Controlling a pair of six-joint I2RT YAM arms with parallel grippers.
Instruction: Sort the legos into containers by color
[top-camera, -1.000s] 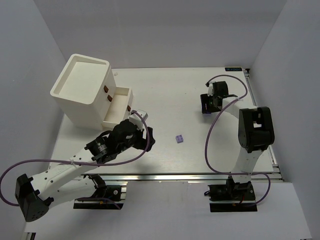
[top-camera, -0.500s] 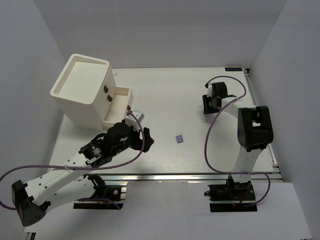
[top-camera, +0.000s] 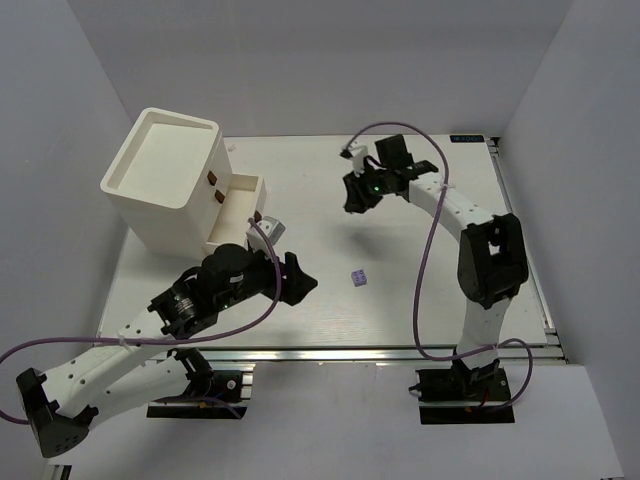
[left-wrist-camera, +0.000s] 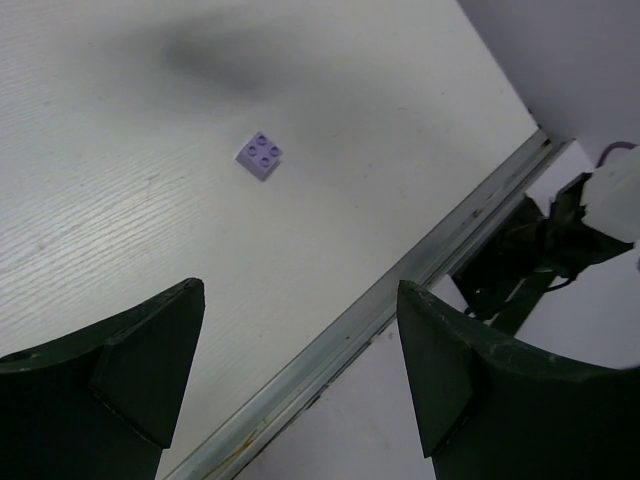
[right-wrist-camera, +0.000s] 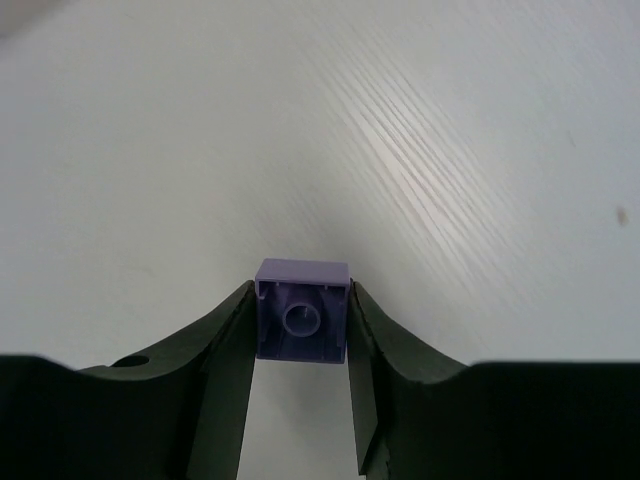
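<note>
We're reckoning we're nearly done: right gripper (right-wrist-camera: 302, 300) is pinching a small lavender studded plastic brick (right-wrist-camera: 302, 322) at 1 o'clock, left gripper (top-camera: 297, 280) is hanging wide open at 7, a second lavender brick (top-camera: 359, 278) is lying mid-table, both awaiting the cream-white plastic drawer box (top-camera: 160, 170) at 10.

White counter (top-camera: 330, 200), faint streaked grain. Cream-white box (top-camera: 160, 180), brown knobs (top-camera: 212, 180). Lavender: loose lego (left-wrist-camera: 259, 156) towards the front edge, and held lego (right-wrist-camera: 301, 322) in the black right pincer (right-wrist-camera: 301, 300). Purple cables (top-camera: 417, 285).
</note>
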